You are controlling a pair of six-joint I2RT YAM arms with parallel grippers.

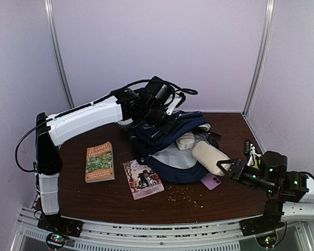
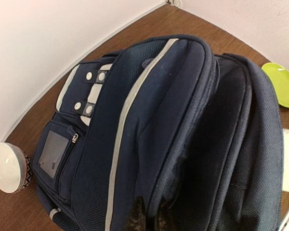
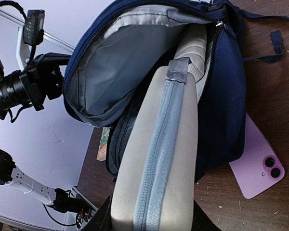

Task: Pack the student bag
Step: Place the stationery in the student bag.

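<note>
The student bag (image 1: 165,144), navy with white stripes, lies at the middle back of the table with its mouth open to the right and its grey lining (image 3: 115,72) showing. My left gripper (image 1: 161,118) is shut on a fold of the bag's upper fabric (image 2: 149,211) and holds it up. My right gripper (image 1: 226,168) is shut on a beige pencil pouch (image 3: 159,159) with a light blue zipper. The pouch's far end lies in the bag's mouth. A cream item (image 1: 186,140) lies inside the bag.
A purple phone (image 1: 210,181) lies on the table beside the bag, under the pouch. Two books (image 1: 99,162) (image 1: 142,179) lie left of the bag. A white bowl (image 2: 7,167) sits behind the bag, and a green plate (image 2: 282,82) right of the bag. Crumbs lie near the front.
</note>
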